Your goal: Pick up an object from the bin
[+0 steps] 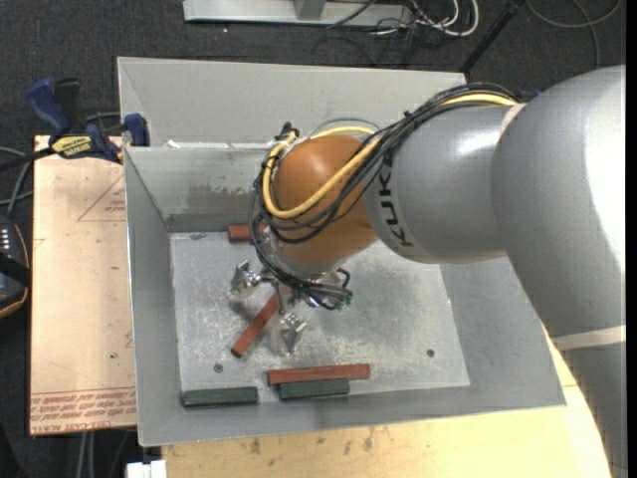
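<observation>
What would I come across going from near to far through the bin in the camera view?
First the dark bar at front left → long reddish-brown bar → tilted reddish-brown stick beneath the gripper → small reddish-brown block by the back wall. The second dark bar lies about level with the first, so it's left out.

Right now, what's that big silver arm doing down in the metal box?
The robot arm's gripper is down at the floor of the grey bin, near its middle. Its two fingers stand apart, one on each side of a small red-brown stick that lies slantwise on the floor, not yet lifted. Near the front lie a longer red-brown bar and two dark green bars, apart from the gripper.
</observation>
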### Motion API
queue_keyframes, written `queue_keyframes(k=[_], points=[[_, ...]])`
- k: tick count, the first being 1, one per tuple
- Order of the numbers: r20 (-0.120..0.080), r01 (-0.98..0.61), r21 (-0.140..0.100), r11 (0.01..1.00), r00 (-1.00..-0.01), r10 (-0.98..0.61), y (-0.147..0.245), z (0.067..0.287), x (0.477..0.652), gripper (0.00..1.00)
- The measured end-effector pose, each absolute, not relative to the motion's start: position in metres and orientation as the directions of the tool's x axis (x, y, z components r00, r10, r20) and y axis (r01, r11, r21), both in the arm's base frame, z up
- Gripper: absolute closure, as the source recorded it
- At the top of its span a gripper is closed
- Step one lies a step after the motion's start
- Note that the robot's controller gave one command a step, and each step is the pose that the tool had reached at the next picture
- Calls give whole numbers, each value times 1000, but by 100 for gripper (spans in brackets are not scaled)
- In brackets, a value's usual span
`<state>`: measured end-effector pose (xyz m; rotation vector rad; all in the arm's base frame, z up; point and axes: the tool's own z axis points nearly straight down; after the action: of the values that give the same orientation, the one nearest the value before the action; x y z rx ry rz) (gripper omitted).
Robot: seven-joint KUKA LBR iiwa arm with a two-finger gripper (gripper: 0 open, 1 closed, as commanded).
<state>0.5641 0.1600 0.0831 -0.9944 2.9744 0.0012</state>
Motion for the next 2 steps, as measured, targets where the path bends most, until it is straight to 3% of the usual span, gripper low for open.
queue_keyframes(k=[1, 2], points=[[-26, -487, -3, 873, -873, -487, 168, 79, 573, 100], [-26, -486, -3, 874, -874, -486, 167, 79, 573, 100]])
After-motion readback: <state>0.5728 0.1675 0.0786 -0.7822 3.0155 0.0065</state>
